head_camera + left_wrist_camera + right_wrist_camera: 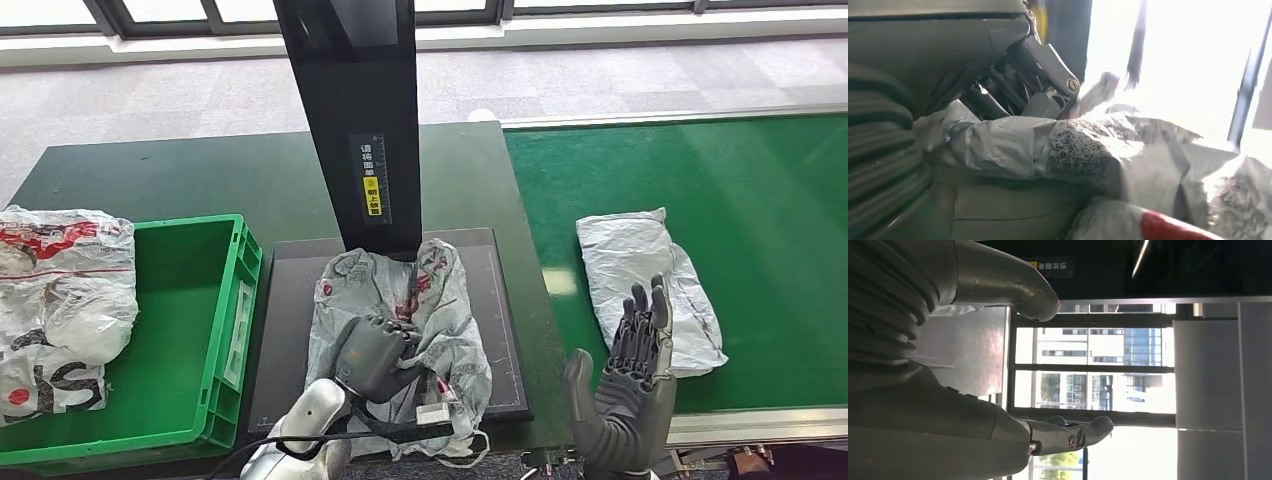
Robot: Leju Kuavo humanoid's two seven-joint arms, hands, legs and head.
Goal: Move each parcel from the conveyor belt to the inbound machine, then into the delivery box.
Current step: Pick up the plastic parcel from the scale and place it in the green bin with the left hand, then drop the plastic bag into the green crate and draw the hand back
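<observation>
Parcel (400, 320) in a grey crumpled bag is lying on the dark scanner plate (500, 330) of the inbound machine (355, 120), at the foot of its black column, with the left hand (372, 352) closing over its near part and bunching the film; the left wrist view is showing the fingers (1013, 90) gathered into the wrinkled plastic. It is looking soft, light and limp, so it will probably be sagging and sliding when lifted; a handful of gathered film near the middle seems the safest hold. The right hand (625, 385) is hovering with fingers spread and holding nothing, near a second white parcel (645, 285) waiting on the green belt (760, 220) to the right. To the left, the green crate (190, 330) is sitting on the tabletop (200, 175) with bagged parcels (60, 300) piled at its left side.
</observation>
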